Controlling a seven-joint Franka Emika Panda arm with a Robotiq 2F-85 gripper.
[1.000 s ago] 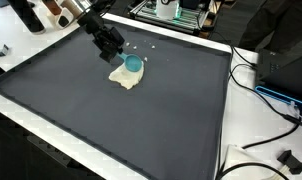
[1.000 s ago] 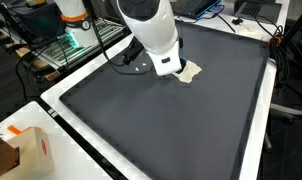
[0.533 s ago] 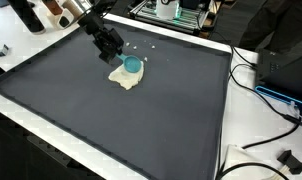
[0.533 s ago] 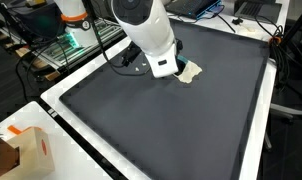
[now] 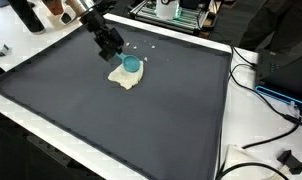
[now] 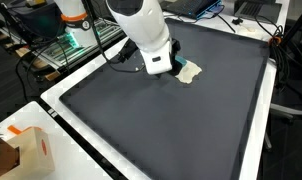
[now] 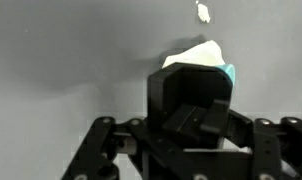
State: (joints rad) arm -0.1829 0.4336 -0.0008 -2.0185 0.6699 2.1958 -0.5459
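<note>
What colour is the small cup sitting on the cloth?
The cup is teal-blue, on a cream cloth; it shows best in an exterior view.

cup (image 7: 230, 74): mostly hidden by fingers (image 7: 191, 95) | cloth (image 6: 193, 70): partly behind arm (image 6: 141, 25) | white speck (image 7: 202, 11): too small, maybe crumb

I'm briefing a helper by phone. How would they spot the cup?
Look at the big dark mat. Near its far edge lies a pale cloth; the cup sits on it beside the black gripper, the only blue thing on the mat.
</note>
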